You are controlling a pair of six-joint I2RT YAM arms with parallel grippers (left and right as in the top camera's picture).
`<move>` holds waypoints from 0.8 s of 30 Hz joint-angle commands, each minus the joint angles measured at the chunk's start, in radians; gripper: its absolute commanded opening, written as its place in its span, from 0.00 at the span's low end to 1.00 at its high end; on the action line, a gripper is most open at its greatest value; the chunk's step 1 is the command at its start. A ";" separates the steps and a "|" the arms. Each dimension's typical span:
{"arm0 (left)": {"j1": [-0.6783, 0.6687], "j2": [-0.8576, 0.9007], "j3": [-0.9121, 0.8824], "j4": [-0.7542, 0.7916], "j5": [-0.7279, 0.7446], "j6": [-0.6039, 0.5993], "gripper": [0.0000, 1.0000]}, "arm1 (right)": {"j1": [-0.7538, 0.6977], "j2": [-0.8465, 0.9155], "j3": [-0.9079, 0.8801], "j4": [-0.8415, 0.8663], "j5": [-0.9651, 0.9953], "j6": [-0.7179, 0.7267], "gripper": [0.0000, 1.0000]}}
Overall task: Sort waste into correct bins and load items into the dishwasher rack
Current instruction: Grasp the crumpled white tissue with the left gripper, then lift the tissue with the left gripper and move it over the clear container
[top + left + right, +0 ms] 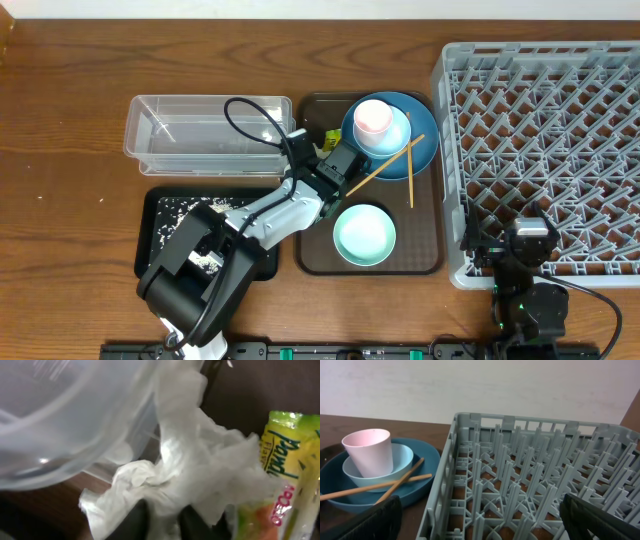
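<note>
My left gripper (160, 522) (335, 157) is shut on the crumpled white tissue (185, 465) at the back left of the brown serving tray. The yellow-green snack wrapper (287, 475) (330, 137) lies right beside it. The clear tub (205, 135) (55, 420) is just to the left. The black tray (160, 240) holds loose rice grains (180, 208). The pink cup (372, 118) (367, 450) stands in the pale-blue bowl (392, 137) (402, 462) on the blue plate (425, 145) (422, 482), with chopsticks (405, 165) (375, 487) across it. My right gripper (480, 520) (527, 245) is open over the grey rack (545, 140) (520, 475).
The mint-green bowl (363, 235) sits at the front of the brown serving tray (425, 250). My left arm reaches over the black tray toward the serving tray.
</note>
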 commanded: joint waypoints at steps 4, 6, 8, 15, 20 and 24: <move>0.003 -0.034 0.003 -0.024 -0.006 0.008 0.06 | 0.010 -0.002 -0.001 -0.004 -0.004 0.016 0.99; 0.003 -0.064 0.003 -0.037 -0.006 0.009 0.06 | 0.010 -0.002 -0.001 -0.004 -0.004 0.016 0.99; 0.003 -0.105 0.003 -0.060 -0.006 0.009 0.07 | 0.010 -0.002 -0.001 -0.004 -0.004 0.016 0.99; 0.003 -0.296 0.003 -0.150 0.042 0.010 0.06 | 0.010 -0.002 -0.001 -0.005 -0.004 0.016 0.99; 0.003 -0.419 0.003 -0.182 0.042 0.026 0.06 | 0.010 -0.002 -0.001 -0.004 -0.004 0.016 0.99; 0.016 -0.509 0.003 -0.169 -0.066 0.089 0.06 | 0.010 -0.002 -0.001 -0.004 -0.004 0.016 0.99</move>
